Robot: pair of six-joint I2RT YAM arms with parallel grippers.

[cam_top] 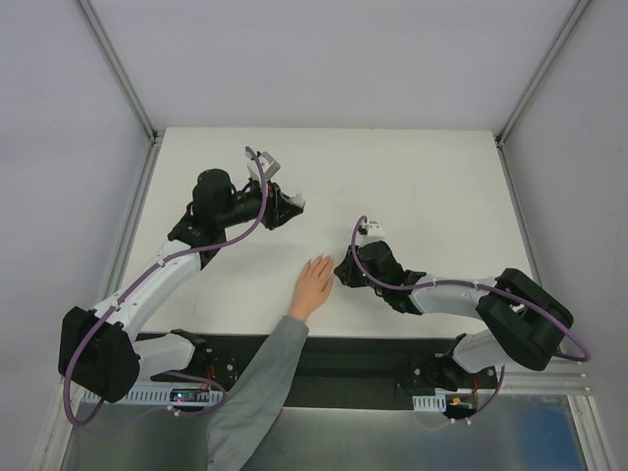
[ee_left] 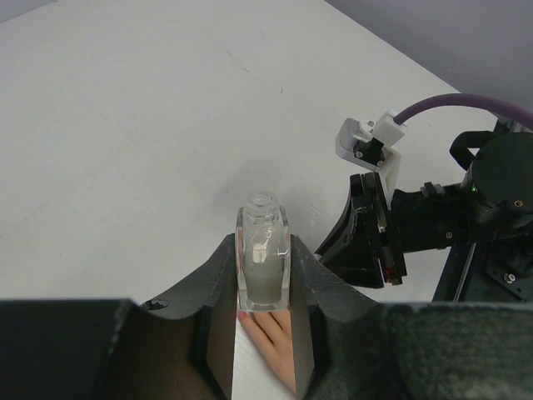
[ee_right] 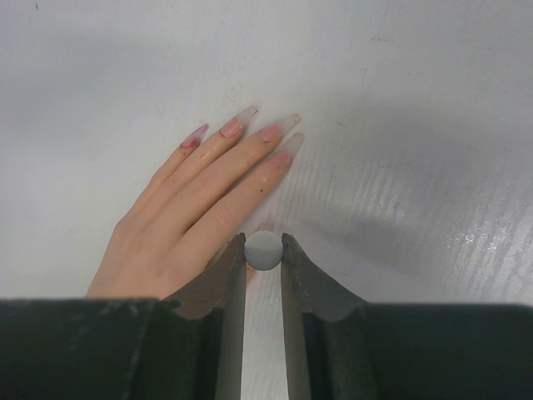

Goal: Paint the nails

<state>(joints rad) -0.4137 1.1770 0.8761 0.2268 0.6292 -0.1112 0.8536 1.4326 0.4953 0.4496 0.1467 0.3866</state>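
Observation:
A pale hand point(cam_top: 314, 285) in a grey sleeve lies flat on the white table, fingers pointing away. Its long nails point(ee_right: 240, 122) show pink and reddish patches. My right gripper point(ee_right: 264, 250) is shut on a round grey brush cap point(ee_right: 264, 252), seen end-on just over the thumb side of the hand point(ee_right: 191, 212); the brush below it is hidden. In the top view this gripper point(cam_top: 342, 272) sits right of the fingers. My left gripper point(ee_left: 263, 279) is shut on a small clear uncapped bottle point(ee_left: 263, 242) of whitish liquid, held above the table beyond the fingertips point(ee_left: 268, 332).
The grey sleeve point(cam_top: 260, 383) crosses the table's near edge between the two arm bases. The right arm's wrist and its purple cable point(ee_left: 450, 104) stand close to the right of the bottle. Metal frame posts point(cam_top: 118, 64) rise at the table's back corners.

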